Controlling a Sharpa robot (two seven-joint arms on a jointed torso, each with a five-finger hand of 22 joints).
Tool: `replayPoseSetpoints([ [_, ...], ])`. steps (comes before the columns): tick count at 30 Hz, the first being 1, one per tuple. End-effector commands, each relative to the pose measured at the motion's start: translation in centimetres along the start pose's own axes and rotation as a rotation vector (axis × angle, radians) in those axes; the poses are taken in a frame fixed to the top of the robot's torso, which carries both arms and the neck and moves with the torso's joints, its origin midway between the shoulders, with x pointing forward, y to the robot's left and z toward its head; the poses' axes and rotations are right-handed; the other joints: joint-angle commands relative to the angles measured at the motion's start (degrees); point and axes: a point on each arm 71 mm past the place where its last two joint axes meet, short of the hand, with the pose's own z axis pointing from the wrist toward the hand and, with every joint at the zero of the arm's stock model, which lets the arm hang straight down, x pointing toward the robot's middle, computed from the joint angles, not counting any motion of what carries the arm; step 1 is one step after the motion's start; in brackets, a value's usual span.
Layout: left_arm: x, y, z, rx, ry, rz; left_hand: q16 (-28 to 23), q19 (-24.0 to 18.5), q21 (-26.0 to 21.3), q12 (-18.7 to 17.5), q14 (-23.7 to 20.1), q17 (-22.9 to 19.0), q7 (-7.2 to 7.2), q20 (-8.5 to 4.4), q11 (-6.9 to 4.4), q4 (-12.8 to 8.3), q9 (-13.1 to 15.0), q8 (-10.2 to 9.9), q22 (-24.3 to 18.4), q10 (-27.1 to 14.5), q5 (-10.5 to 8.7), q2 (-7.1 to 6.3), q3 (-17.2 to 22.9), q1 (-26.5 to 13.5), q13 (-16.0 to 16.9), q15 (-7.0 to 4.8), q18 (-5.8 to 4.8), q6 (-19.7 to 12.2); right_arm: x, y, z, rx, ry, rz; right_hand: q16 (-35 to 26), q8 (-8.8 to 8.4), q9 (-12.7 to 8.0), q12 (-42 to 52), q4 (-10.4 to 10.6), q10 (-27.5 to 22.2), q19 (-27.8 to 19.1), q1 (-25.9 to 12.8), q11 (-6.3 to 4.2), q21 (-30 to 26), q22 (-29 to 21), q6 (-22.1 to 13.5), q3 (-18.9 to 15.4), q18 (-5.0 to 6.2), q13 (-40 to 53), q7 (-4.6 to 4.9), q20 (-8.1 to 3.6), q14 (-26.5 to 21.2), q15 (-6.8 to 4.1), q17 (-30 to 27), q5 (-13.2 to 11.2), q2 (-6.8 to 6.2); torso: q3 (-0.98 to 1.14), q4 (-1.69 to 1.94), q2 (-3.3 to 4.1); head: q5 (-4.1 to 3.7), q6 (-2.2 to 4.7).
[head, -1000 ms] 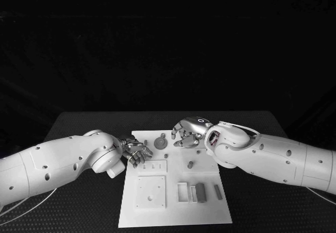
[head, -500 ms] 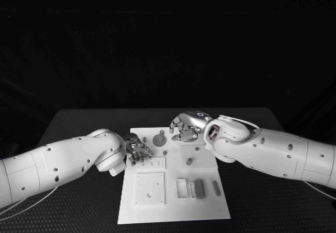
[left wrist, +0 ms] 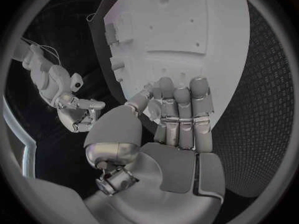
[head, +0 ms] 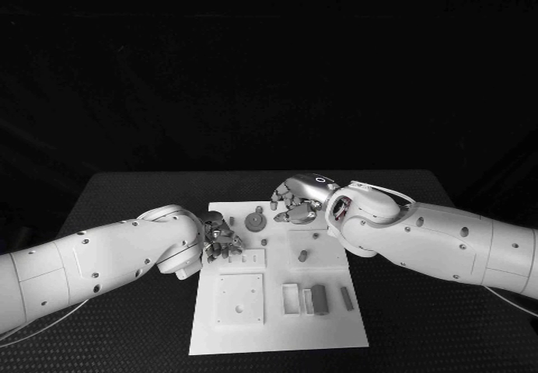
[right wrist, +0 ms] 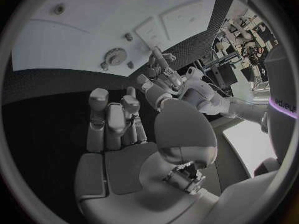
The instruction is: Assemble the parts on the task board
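The white task board (head: 281, 326) lies in the middle of the table. A grey gear (head: 256, 225) sits near the board's far edge, and a short peg (head: 302, 255) stands right of centre. Two grey bars (head: 319, 299) lie in the near right part. My left hand (head: 221, 239) hovers at the board's left edge with its fingers bent and closed on a small part. My right hand (head: 297, 200) hangs over the far edge, just right of the gear, with its fingers loosely bent (right wrist: 115, 119) and nothing in them. The gear (right wrist: 114, 56) also appears in the right wrist view.
A square white plate (head: 240, 299) with small holes takes up the board's near left part. The black table (head: 134, 202) extends on both sides of the board. My two forearms flank the board to left and right.
The whole picture has shifted a little. My right hand has edged slightly toward the board's far edge. The left hand stays at the left edge. No part has moved.
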Motion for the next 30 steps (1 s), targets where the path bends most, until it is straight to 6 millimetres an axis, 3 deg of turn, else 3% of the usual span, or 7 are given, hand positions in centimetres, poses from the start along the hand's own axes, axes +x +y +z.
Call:
replayPoseSetpoints([
  [1,0.3,-0.3,0.0,-0.003,0.008,0.066,0.91,0.35,0.69,0.63,0.34,-0.16,-2.43,-0.53,-0.40,0.37,7.76,-0.14,1.48,0.38,-0.25,0.09,-0.20,-0.67,0.13,-0.67,3.29,2.30,0.0,0.1,0.0,-0.001,0.002,0.000,-0.38,-0.24,-0.09,-0.31,0.13,-0.11,0.04,-0.14,0.37,-0.30,0.36,0.16,0.23,2.64,0.03,0.62,-0.24,-0.41,0.01,-0.05,0.12,-0.52,0.04,-0.09,0.03,-0.08,-0.16],
  [6,0.8,-0.8,0.1,0.004,0.006,0.103,4.05,0.57,2.64,1.55,1.04,-0.20,-2.62,-1.04,-0.60,0.72,8.63,-0.57,1.44,0.32,-0.25,-0.16,-0.33,-0.88,0.10,-1.70,3.11,2.75,0.0,0.2,0.0,-0.003,0.003,0.000,-0.39,-0.25,-0.09,-0.32,0.14,-0.11,0.05,-0.14,0.37,-0.31,0.35,0.15,0.26,2.64,0.02,0.62,-0.25,-0.39,0.01,-0.03,0.12,-0.54,0.02,-0.03,0.01,-0.31,-0.35],
  [30,1.7,-1.3,0.7,0.004,-0.023,0.182,9.31,0.89,6.85,4.75,0.89,-1.51,-3.41,-2.34,-1.43,1.53,11.15,-0.77,1.44,0.78,-0.26,-0.35,-0.64,-1.28,0.56,-3.10,2.87,4.21,0.0,0.2,0.1,-0.003,0.008,0.000,-0.43,-0.28,-0.08,-0.37,0.16,-0.12,0.08,-0.16,0.38,-0.35,0.33,0.15,0.35,2.64,0.00,0.63,-0.25,-0.39,0.02,-0.05,0.12,-0.60,0.01,0.00,0.00,-0.86,-0.68],
])
